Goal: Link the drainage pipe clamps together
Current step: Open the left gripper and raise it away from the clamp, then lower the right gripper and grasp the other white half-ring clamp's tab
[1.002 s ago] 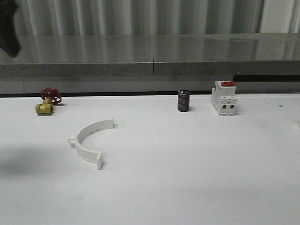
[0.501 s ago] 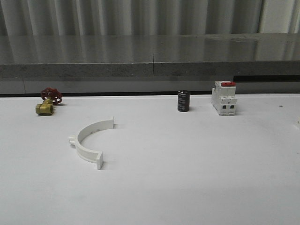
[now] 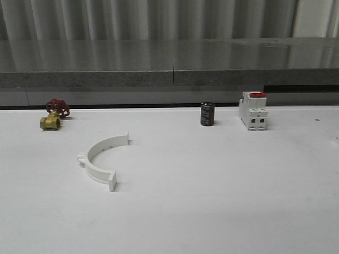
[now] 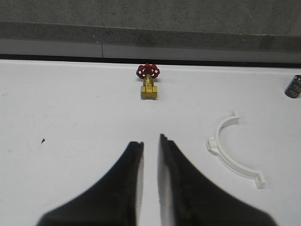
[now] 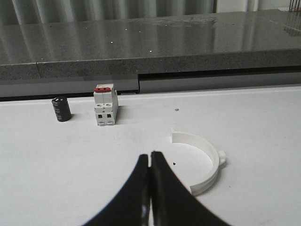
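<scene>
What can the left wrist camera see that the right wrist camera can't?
Left wrist view's own: the brass valve, one clamp half and the left gripper, fingers slightly apart. Right wrist view's own: the white block with a red top, the other clamp half and the right gripper, fingers together. Shared: the black cylinder, the white table and the grey ledge.

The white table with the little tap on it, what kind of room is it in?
Probably a workshop or test bench. On the white table sit plumbing and electrical parts: a brass valve, a white half-ring pipe clamp and a breaker-like white block.
</scene>
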